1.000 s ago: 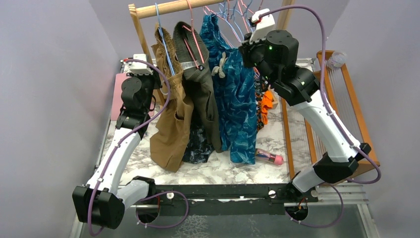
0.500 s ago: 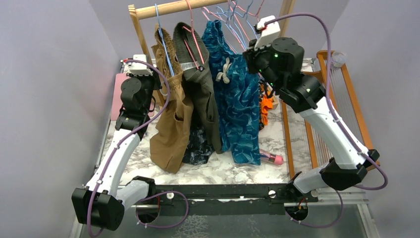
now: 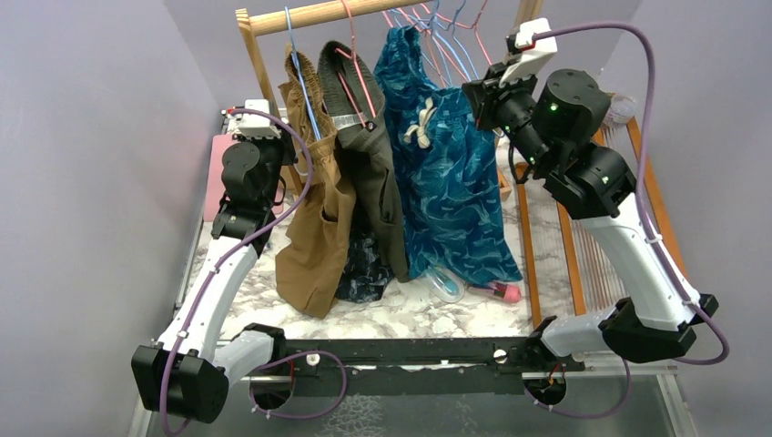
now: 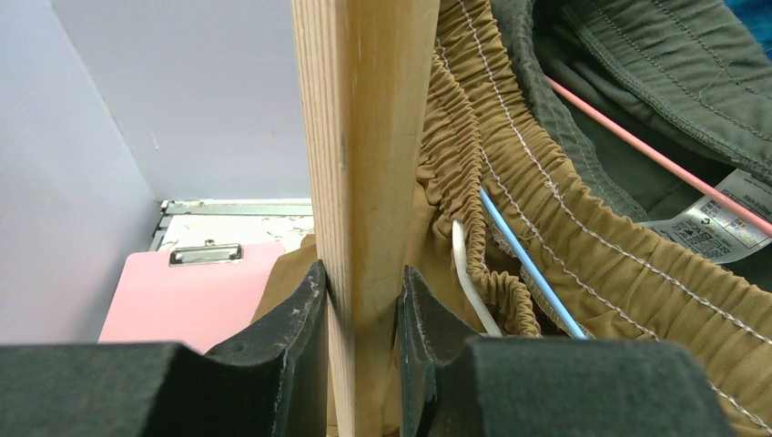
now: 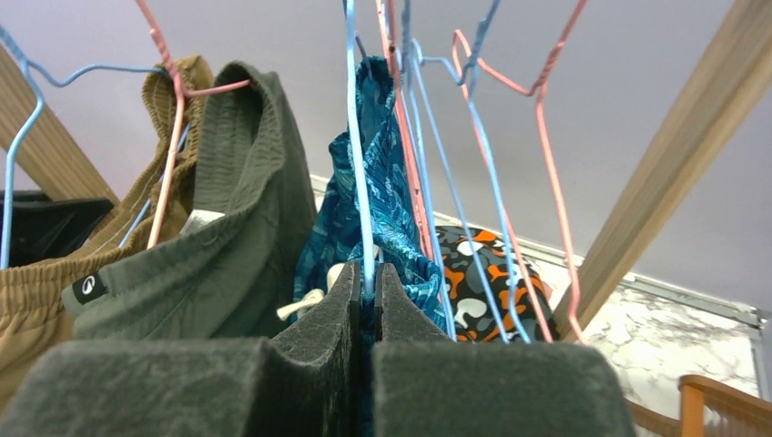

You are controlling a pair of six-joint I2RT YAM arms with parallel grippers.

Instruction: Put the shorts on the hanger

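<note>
The teal-blue shorts (image 3: 452,187) with a cream drawstring bow hang under the wooden rail (image 3: 309,14), spread toward the right. In the right wrist view the shorts (image 5: 387,205) are draped on the light-blue wire hanger (image 5: 353,137). My right gripper (image 5: 367,273) is shut on that wire just above the waistband. From above, the right gripper (image 3: 480,98) is at the shorts' upper right edge. My left gripper (image 4: 362,287) is shut on the rack's upright wooden post (image 4: 362,137), and from above the left gripper (image 3: 278,171) is at the rack's left side.
Tan shorts (image 3: 314,228) and olive shorts (image 3: 369,173) hang left of the teal pair. Pink and blue wire hangers (image 5: 546,137) crowd the rail. An orange blotch-patterned garment (image 5: 478,278) is behind. A pink clipboard (image 3: 218,173), a pink-capped bottle (image 3: 499,291) and a wooden frame (image 3: 583,264) lie around.
My right arm has swung right and upward, carrying the hanger and shorts with it; the shorts now flare rightward and cover the orange garment. The left arm has not moved.
</note>
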